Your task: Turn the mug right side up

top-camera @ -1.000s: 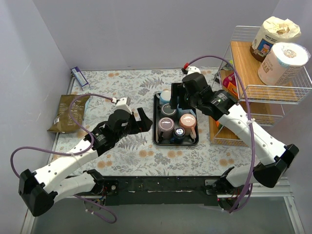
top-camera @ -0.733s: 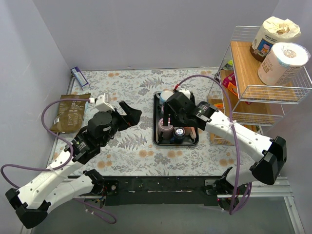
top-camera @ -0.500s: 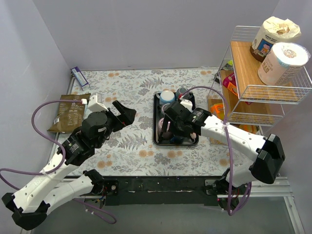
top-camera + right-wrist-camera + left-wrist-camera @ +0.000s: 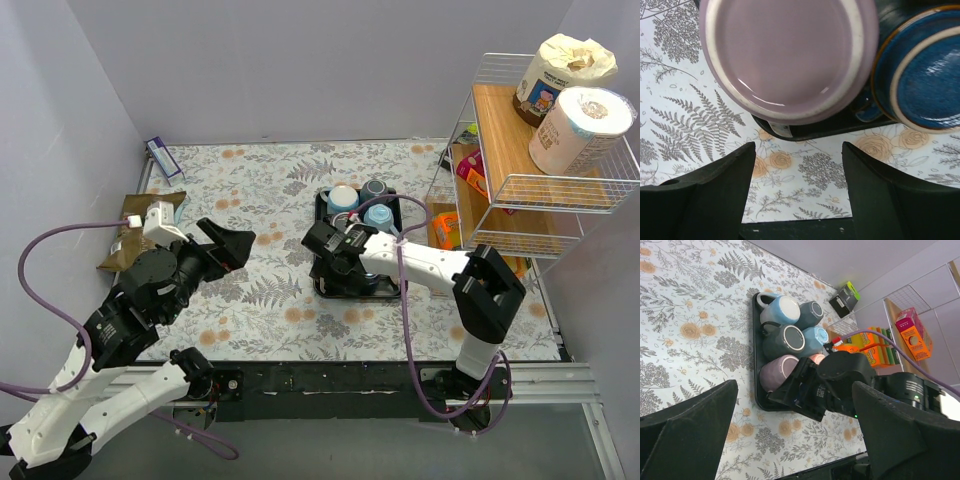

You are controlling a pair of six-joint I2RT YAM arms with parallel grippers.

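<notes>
Mugs [image 4: 792, 337] crowd the tray [image 4: 830, 131] (purple mug [image 4: 790, 55] beside blue mug [image 4: 925, 70]).

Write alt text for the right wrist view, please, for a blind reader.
A bottom-up pink mug fills the top, beside a blue mug on a black tray. The right gripper is open, its fingers framing floral cloth below.

The left arm [image 4: 130, 310] is held raised, and the left gripper [image 4: 228, 243] is pointed to the right with its fingers spread wide. The right arm [image 4: 430, 265] is bent sharply at the elbow, the forearm stretched leftward; the right gripper [image 4: 322, 247] is lowered, fingers parted
</notes>
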